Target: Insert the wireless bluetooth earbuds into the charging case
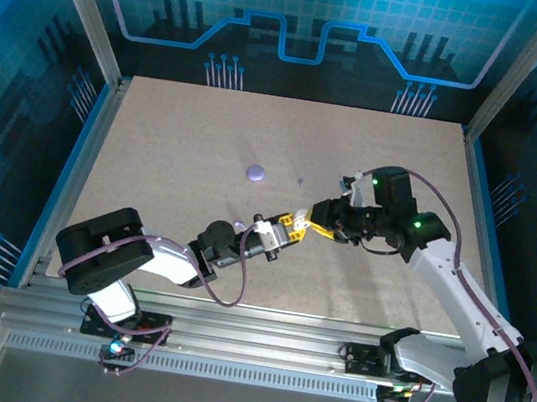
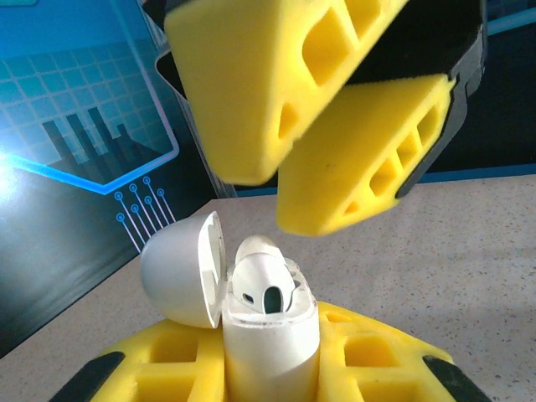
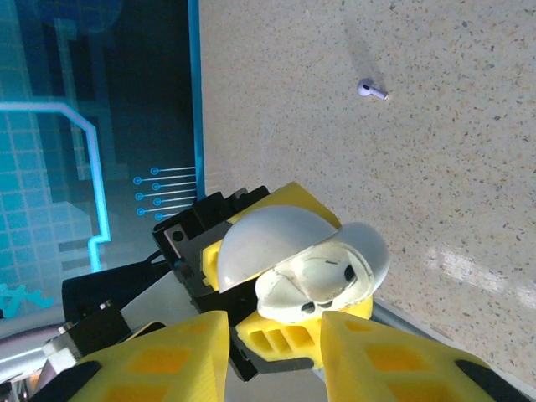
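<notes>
Top view, left of centre: a round lavender object lies alone on the desk, well apart from both arms. The left claw reaches in from the lower left to mid-desk. In the left wrist view its yellow fingers are clamped on either side of the charging case, which is held upright. The lid is swung open and leans to the left. One earbud sits in the case body, its head standing above the rim. The loose earbud lies on bare desk farther back, apart from the case and both claws; the right wrist view shows it on its side. The right claw comes in from the right and meets the left claw nearly tip to tip. Its fingers stand apart with nothing between them, and it hovers just above the open case. In the right wrist view its pads frame the case from above; contact cannot be told.
</notes>
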`<state>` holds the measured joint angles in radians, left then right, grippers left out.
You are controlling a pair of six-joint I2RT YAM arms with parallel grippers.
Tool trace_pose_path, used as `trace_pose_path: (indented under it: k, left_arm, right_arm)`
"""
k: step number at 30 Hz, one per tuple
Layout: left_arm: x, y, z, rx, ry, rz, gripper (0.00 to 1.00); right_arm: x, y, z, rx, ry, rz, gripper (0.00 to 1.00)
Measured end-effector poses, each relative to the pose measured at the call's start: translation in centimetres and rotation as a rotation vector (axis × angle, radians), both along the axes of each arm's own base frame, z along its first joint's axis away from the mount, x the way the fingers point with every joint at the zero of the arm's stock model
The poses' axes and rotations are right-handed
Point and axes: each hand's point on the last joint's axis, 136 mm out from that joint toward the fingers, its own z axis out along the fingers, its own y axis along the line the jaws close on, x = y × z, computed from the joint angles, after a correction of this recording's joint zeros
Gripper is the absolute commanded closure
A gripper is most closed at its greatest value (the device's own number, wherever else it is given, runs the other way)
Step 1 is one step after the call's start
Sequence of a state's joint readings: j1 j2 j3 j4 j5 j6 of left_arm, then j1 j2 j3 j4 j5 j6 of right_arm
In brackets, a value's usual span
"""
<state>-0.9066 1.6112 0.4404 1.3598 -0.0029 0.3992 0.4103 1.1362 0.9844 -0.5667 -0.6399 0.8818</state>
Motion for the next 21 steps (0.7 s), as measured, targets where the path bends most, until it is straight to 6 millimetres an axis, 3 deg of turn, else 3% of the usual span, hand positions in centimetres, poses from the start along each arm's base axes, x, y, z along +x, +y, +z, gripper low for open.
trace_pose_path:
  k: [5, 10, 21]
  left_arm:
    - [0.0, 0.1, 0.3, -0.009, 0.004, 0.0, 0.76]
    - [-0.2, 0.5, 0.9, -0.047, 0.034, 0.001, 0.76]
    - [-0.7, 1.7, 3.1, -0.128, 0.156, -0.014, 0.77]
  right_arm:
    - [0.2, 0.2, -0.4, -0.001, -0.015, -0.002, 0.63]
    - [0.5, -0.3, 0.4, -0.03, -0.132, 0.008, 0.62]
    - [0.5, -1.4, 5.5, -0.039, -0.579, 0.082, 0.57]
